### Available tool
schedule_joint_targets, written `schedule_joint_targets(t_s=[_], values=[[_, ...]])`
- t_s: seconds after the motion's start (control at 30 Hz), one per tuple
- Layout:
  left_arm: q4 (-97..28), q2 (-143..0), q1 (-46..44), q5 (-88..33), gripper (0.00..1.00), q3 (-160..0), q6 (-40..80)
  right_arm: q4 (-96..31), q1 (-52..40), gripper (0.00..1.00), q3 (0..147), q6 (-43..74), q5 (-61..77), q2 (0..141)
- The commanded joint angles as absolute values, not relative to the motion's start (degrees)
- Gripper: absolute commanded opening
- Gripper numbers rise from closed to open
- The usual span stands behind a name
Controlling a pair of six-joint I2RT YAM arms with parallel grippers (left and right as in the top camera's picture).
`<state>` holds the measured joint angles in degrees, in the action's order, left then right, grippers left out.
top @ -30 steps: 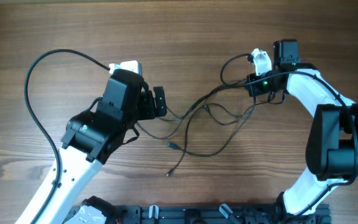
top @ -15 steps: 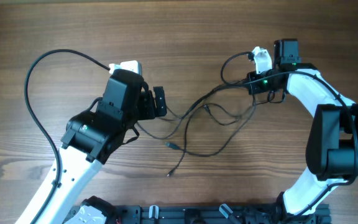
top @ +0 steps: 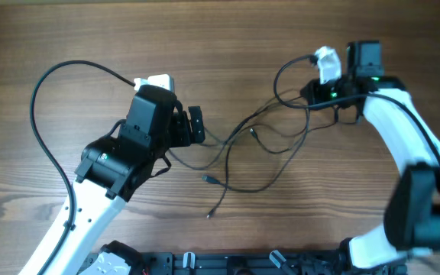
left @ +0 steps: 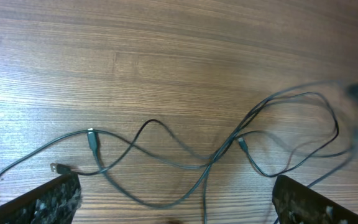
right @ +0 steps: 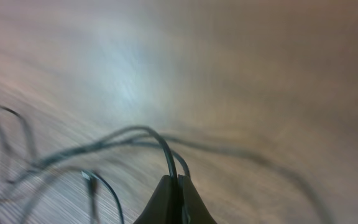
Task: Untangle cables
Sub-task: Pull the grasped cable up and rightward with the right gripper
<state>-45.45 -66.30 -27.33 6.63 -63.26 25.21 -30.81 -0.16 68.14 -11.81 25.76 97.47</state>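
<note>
Two right fingers [right: 166, 200] pinching shut on cables [left: 215, 158], thin strands arching out from tips. Left fingers [left: 39, 199] standing wide apart, gripping nothing, hovering over loose tangle sprawling across middle of table [top: 220, 38].

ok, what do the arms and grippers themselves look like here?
Both arms have white links, bulky black joint housings and a small green light. The left arm trails a thick black cable in a wide loop. The right arm has a thinner black lead along its link. The left gripper has black, grainy fingers. The right gripper has dark tapered tips.
</note>
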Motion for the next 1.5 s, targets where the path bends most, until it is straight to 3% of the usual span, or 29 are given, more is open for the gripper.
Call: schedule_joint_targets(t_s=[0.0, 0.2, 0.37, 0.77, 1.17, 1.33, 1.47], values=[[-45.5, -65.6, -27.5, 7.6, 1.00, -63.6, 25.6, -29.3, 0.0, 0.04, 71.6, -8.7, 27.5, 84.1], [-45.5, -65.6, -27.5, 7.6, 1.00, -63.6, 25.6, -22.0, 0.0, 0.04, 71.8, -2.3, 26.6, 63.1], [-45.5, -65.6, -27.5, 7.6, 1.00, -63.6, 25.6, -19.4, 0.0, 0.04, 72.2, -0.1, 25.0, 55.4], [-45.5, -65.6, -27.5, 7.6, 1.00, -63.6, 25.6, -14.0, 0.0, 0.04, 79.8, 6.2, 32.8, 55.0], [-44.7, -65.6, -27.5, 7.6, 1.00, -63.6, 25.6, -16.8, 0.0, 0.04, 79.8, 7.7, 40.4, 56.5], [-36.8, -66.2, -27.5, -10.1, 1.00, -63.6, 27.9, -13.6, 0.0, 0.04, 79.9, 10.2, 40.8, 56.4], [-34.1, -68.8, -27.5, -16.4, 1.00, -63.6, 27.9, -8.0, 0.0, 0.04, 79.9, 15.1, 40.8, 56.4]])
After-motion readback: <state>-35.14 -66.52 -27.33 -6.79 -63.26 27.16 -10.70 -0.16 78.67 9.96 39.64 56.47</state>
